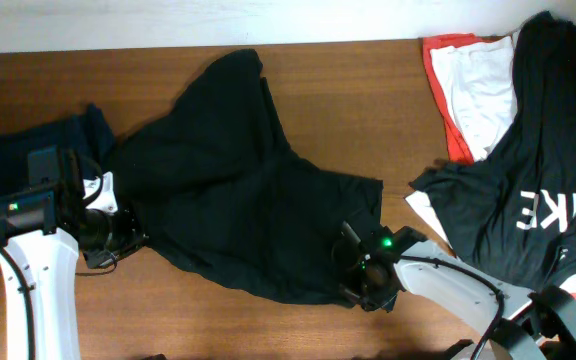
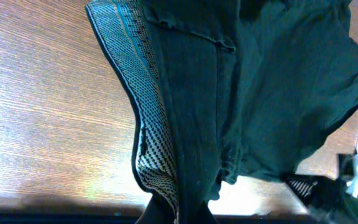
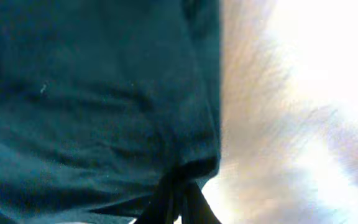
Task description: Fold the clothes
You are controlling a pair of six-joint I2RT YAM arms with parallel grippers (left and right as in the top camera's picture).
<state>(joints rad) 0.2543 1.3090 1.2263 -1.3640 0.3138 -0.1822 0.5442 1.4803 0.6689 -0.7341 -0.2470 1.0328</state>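
Both pincers are clamping the black garment (image 1: 238,190) that's lying spread across the table (image 1: 348,100), left pincer (image 1: 118,237) on its left edge, right pincer (image 1: 361,283) on its lower hem, so you're wanting level, matched lifts, keeping it taut.

Right wrist view is soft all over: black garment (image 3: 92,106) shows no weave, table (image 3: 291,93) right of the claw is blown out. Bottom edge crops the right gripper (image 3: 178,210) and the left gripper (image 2: 179,216). Overhead: fingertips can't be separated from the dark cloth. Beyond the right claw, black T-shirt (image 1: 548,190) print stops short of the frame edge, only "IKE" legible.
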